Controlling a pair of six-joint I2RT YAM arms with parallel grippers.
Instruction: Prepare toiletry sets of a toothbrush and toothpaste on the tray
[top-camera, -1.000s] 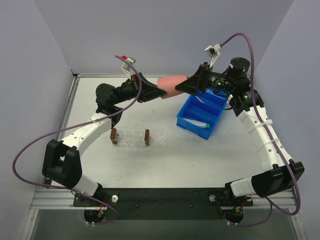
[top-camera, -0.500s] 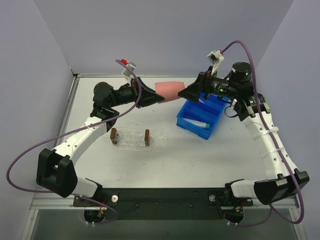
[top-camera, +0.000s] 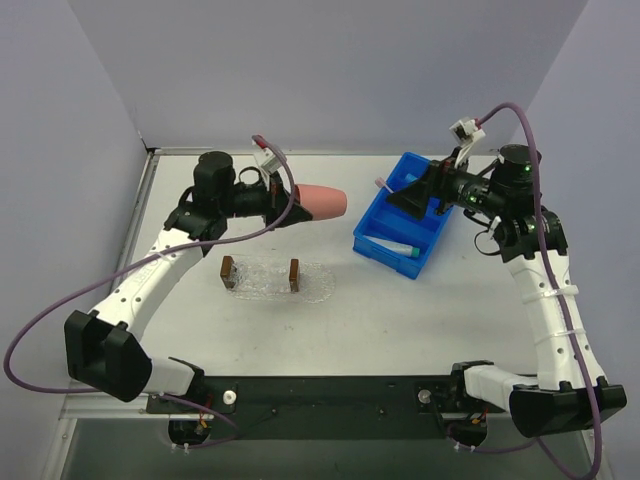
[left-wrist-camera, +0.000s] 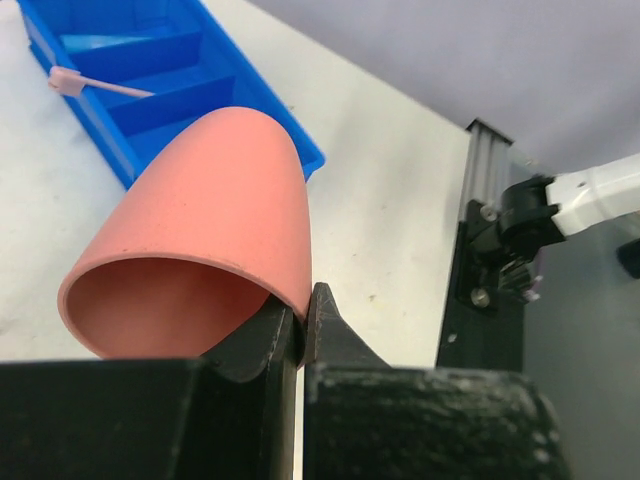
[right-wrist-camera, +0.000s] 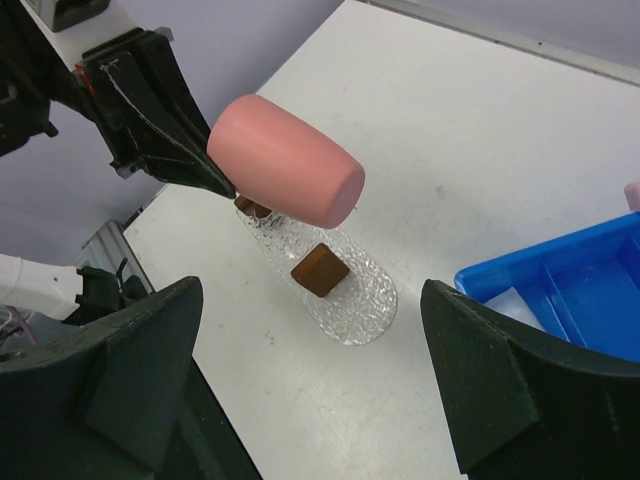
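My left gripper (top-camera: 293, 198) (left-wrist-camera: 305, 302) is shut on the rim of a pink cup (top-camera: 320, 203) (left-wrist-camera: 210, 210), one finger inside and one outside, and holds it on its side above the table. The cup (right-wrist-camera: 287, 173) hangs over the clear bumpy tray (top-camera: 262, 280) (right-wrist-camera: 362, 305). My right gripper (top-camera: 397, 198) (right-wrist-camera: 312, 298) stands wide open and empty above the blue bin. A thin pink toothbrush (top-camera: 383, 184) (left-wrist-camera: 98, 86) lies across the blue bin (top-camera: 372, 243) (left-wrist-camera: 262, 110). A whitish toothpaste tube (top-camera: 400, 250) with a teal end rests in the bin's front compartment.
Two brown blocks (top-camera: 228, 271) (top-camera: 294, 274) stand on the tray; both blocks show in the right wrist view. The blue bin (right-wrist-camera: 560, 300) has several compartments. Grey walls close off the table at the back and sides.
The right gripper opened, let go of the pink cup and drew back to the right over the bin. The left arm carried the cup left and lower. The toothbrush now shows on the bin.
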